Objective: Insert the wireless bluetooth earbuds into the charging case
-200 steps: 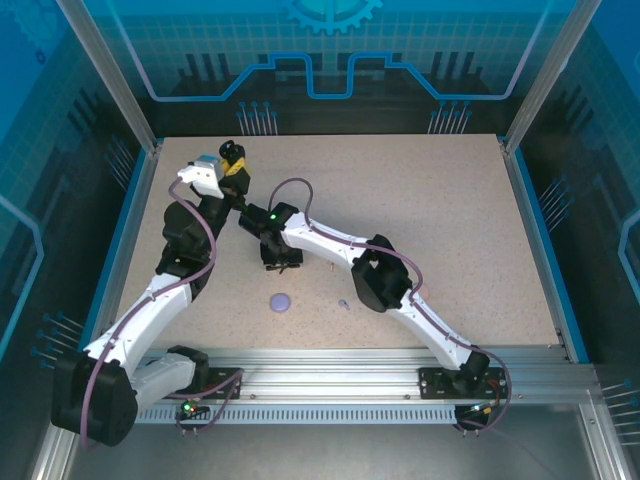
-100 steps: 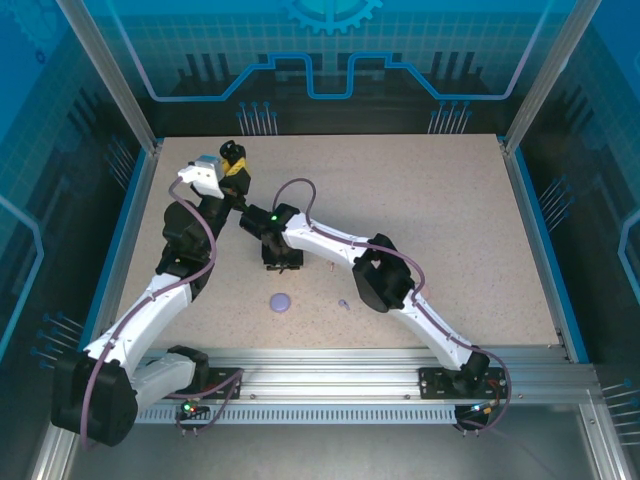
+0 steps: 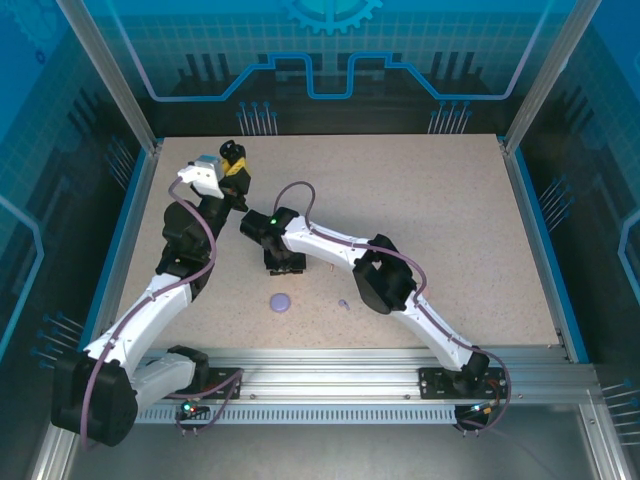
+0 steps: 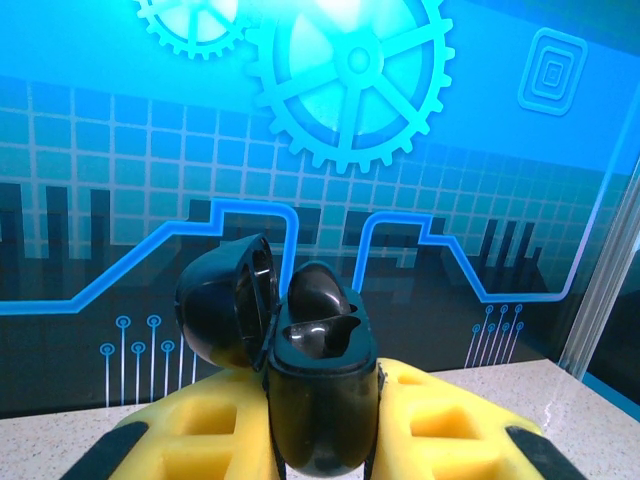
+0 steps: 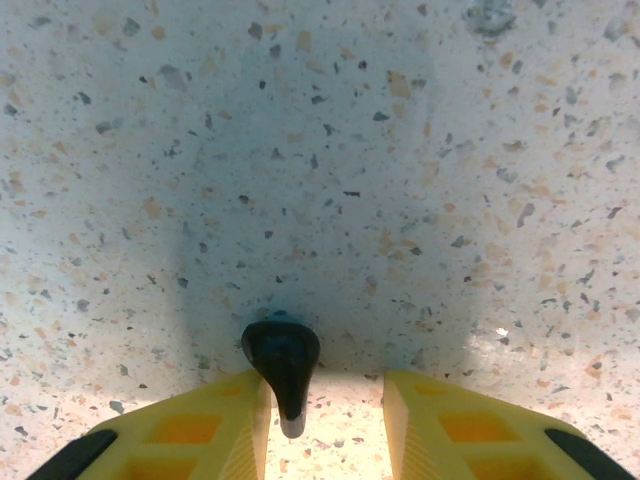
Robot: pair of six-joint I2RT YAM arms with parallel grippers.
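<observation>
My left gripper [image 4: 320, 410] is shut on a black charging case [image 4: 318, 400], held upright with its lid [image 4: 225, 310] swung open to the left. A rounded black shape sits in the case's far slot, and the near slot [image 4: 322, 340] is hollow. In the top view this gripper [image 3: 232, 168] is raised at the table's back left. My right gripper [image 5: 325, 400] is open, low over the table. A black earbud [image 5: 283, 368] lies against its left finger [image 5: 215, 425], clear of the right finger [image 5: 440, 420]. From above, the right gripper [image 3: 283, 262] is left of centre.
A round lilac case [image 3: 281, 301] lies on the speckled table [image 3: 440, 200], near the front. A tiny lilac earbud [image 3: 343, 304] is just right of it. Blue walls and metal posts fence the table, and a rail runs along the near edge.
The right wrist has edged slightly toward the near side of the table. The left arm and the case have not moved.
</observation>
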